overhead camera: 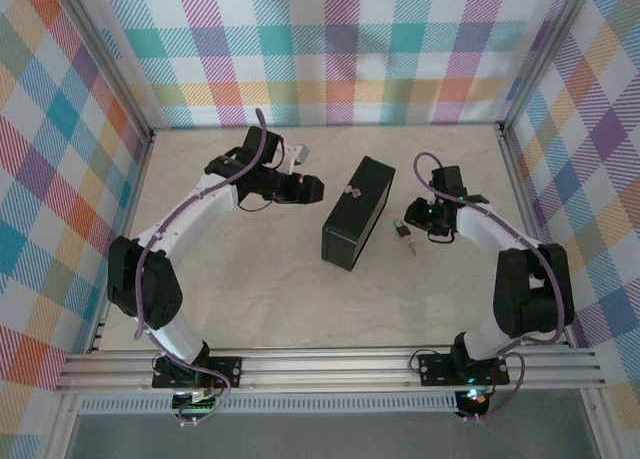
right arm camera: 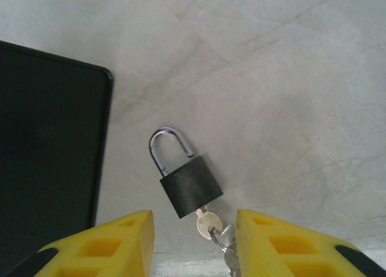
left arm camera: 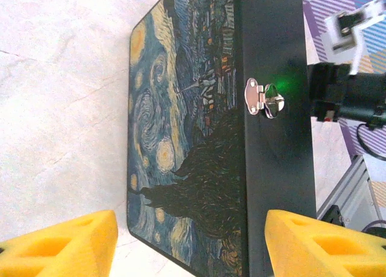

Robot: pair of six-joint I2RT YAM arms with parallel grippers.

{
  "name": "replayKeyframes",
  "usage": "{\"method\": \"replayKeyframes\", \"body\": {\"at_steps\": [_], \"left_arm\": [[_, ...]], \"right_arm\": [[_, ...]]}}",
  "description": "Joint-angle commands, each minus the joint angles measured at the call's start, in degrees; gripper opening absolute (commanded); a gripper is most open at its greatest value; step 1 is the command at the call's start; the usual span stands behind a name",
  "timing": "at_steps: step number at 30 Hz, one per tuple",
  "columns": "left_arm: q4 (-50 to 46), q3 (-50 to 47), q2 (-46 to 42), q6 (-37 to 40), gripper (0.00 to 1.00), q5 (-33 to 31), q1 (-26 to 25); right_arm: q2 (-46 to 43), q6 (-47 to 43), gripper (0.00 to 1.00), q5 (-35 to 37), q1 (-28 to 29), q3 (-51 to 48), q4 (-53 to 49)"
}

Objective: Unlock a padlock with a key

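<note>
— Standing round a pale marbled desk [overhead camera: 250, 279] are checked walls [overhead camera: 330, 49]. What's lying there?
— One box [overhead camera: 358, 211], one padlock [right arm camera: 191, 186] just beside it, one key [right arm camera: 205, 221] sticking in its base. Left claw [left arm camera: 192, 222] is gaping; right claw [right arm camera: 194, 219] is gaping above the key.

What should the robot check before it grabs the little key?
1. Key sits in the padlock keyhole: ok.
2. Right gripper open, above the key: ok.
3. Padlock lies on the table, apart from the box: ok.
4. Shackle locked or already popped: cannot tell.
5. Left gripper open and empty, pointing at the box: ok.
</note>
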Motion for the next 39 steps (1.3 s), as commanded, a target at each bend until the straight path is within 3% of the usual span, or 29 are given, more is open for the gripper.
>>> {"method": "replayKeyframes", "body": {"at_steps": [1,5,6,8,18,20,23,25,29,31,35,39], "left_arm": [[-1.32,-0.28,-3.33,-0.34,0.65,-0.89,0.97],[-1.32,-1.59,-4.71,-0.25,0.66,-1.73,2.18],[-1.4,-1.79,-4.84,-0.17,0.66,-1.94,2.57],[-1.71,-1.82,-4.96,0.21,0.66,-2.29,3.44],[-3.82,2.02,-5.74,4.9,0.74,-17.21,5.74],[-2.67,1.99,-6.56,5.09,0.79,-20.38,6.16],[-0.87,1.48,-7.0,3.98,0.82,-22.35,7.4],[-0.55,1.82,-6.53,1.5,0.83,-21.28,8.83],[-1.65,2.48,-5.3,-1.23,0.83,-20.8,10.54],[-1.94,2.7,-4.86,-0.42,0.82,-18.77,10.76],[-1.33,2.11,-4.68,-0.4,0.81,-15.12,10.73],[-1.41,1.65,-4.53,-0.23,0.8,-12.67,10.69]], "right_arm": [[1.22,-0.51,0.41,-1.45,-0.64,-0.25,2.94],[-0.61,-1.02,0.51,-3.94,-0.67,0.9,2.39],[-1.31,-1.93,0.61,-5.44,-0.63,1.95,1.74],[-2.81,-3.64,1.0,-8.07,-0.55,3.99,0.24],[-9.62,-13.91,1.0,-5.37,0.34,19.43,-8.79],[-11.36,-23.77,1.0,-7.31,0.33,20.27,-5.61],[-15.82,-9.4,1.0,9.97,-0.13,13.7,5.47],[-15.72,-8.72,0.96,2.55,-1.24,12.93,7.02],[-5.93,-4.87,0.93,-4.43,-0.34,26.93,-14.82],[-3.02,-3.35,1.0,-7.53,0.57,29.42,-19.82],[-1.37,3.78,1.0,-9.87,3.47,29.13,-21.76],[1.63,7.47,1.0,-6.02,8.12,31.27,-24.12]]}}
